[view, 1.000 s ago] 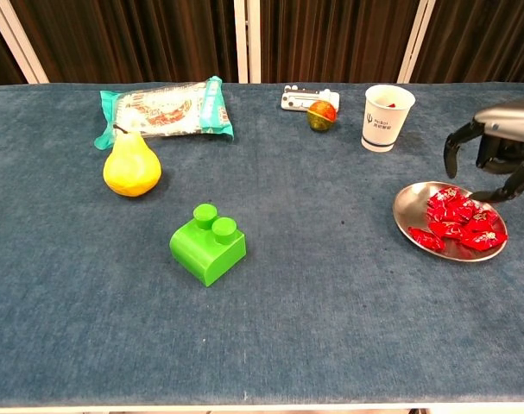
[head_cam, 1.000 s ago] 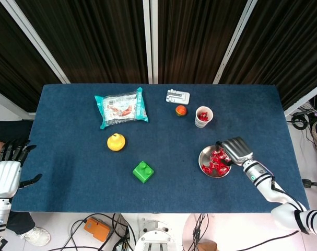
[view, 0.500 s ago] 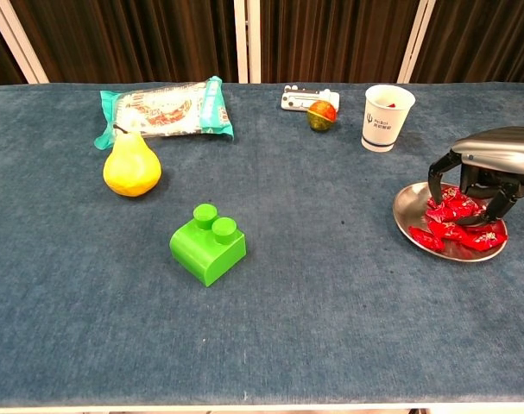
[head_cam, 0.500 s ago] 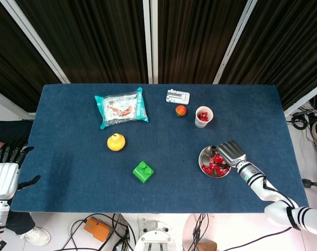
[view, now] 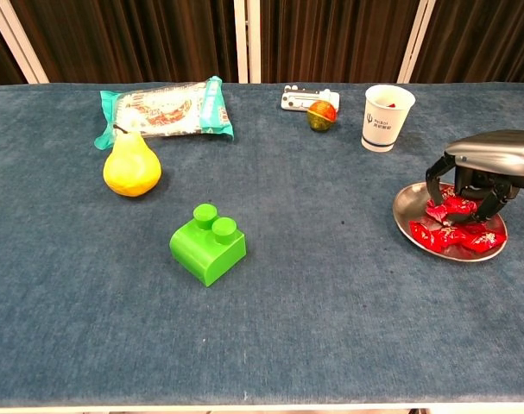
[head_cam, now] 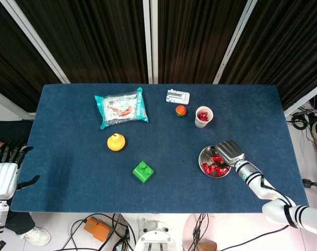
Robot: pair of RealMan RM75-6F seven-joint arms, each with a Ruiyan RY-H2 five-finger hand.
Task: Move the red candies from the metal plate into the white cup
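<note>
My right hand [view: 479, 177] reaches into the round metal plate [view: 406, 203], fingers closing on the red wrapped candies [view: 451, 231]; next I must carry one to the white paper cup [view: 387, 117] behind the plate.

right hand [view: 490, 168] cropped, grasp on red candies [view: 456, 231] unclear

One plate [view: 406, 200] of several red candies [view: 456, 233], one white cup [view: 387, 117], one pear [view: 131, 168], one green block [view: 208, 243], one snack packet [view: 162, 108], one small round fruit [view: 322, 115], one grey part [view: 298, 97], two hands [view: 482, 177] [head_cam: 4, 175]
</note>
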